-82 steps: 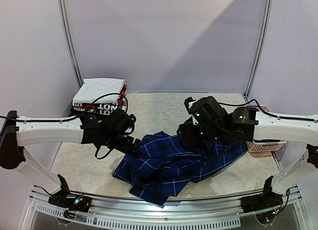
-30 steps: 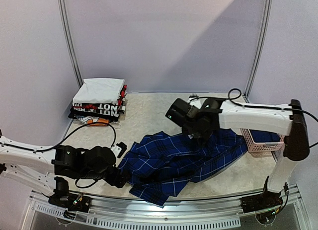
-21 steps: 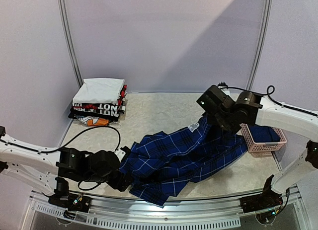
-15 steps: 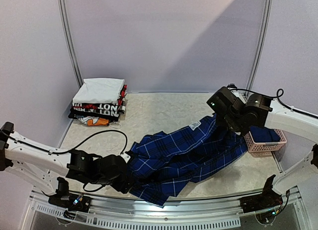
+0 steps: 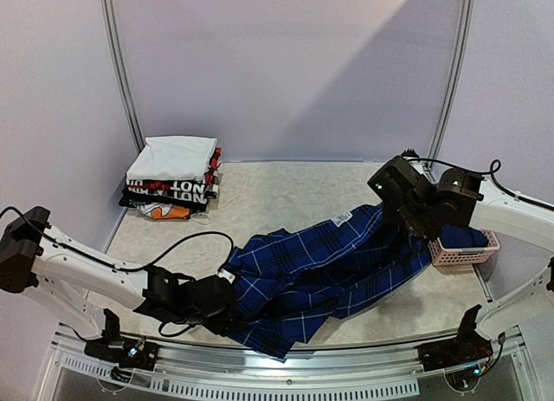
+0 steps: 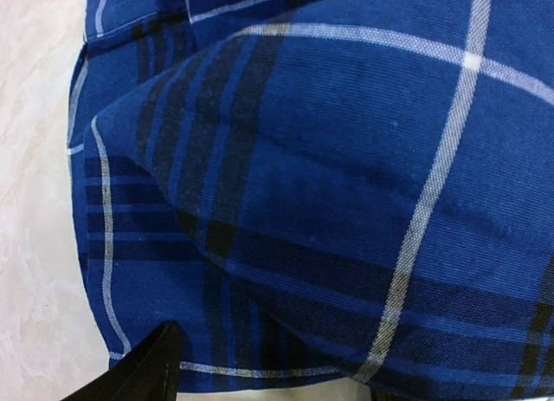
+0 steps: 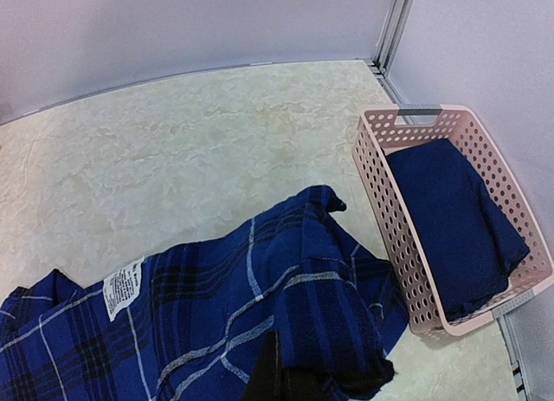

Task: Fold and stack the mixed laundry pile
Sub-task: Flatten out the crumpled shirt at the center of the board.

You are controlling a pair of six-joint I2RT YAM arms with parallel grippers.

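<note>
The dark-blue plaid shirt (image 5: 320, 258) lies stretched from the near left toward the far right of the table. My right gripper (image 5: 405, 223) is shut on its far-right end and holds that end raised; in the right wrist view bunched plaid shirt (image 7: 216, 314) sits in the right gripper (image 7: 294, 388). My left gripper (image 5: 227, 299) is low at the shirt's near-left edge. In the left wrist view the plaid shirt (image 6: 329, 176) fills the frame and the left gripper (image 6: 273, 366) is open, its fingers astride the hem. A navy T-shirt (image 7: 454, 219) lies in the basket.
The pink lattice basket (image 5: 463, 258) stands at the right edge, its wall (image 7: 389, 228) close to the shirt's raised end. A stack of folded white and black garments (image 5: 173, 171) sits at the back left. A white label (image 5: 340, 219) shows on the shirt.
My right gripper has pulled the shirt's end up and to the right, stretching the cloth out. My left arm has come down toward the near edge onto the shirt's hem, its fingers narrowing slightly.
</note>
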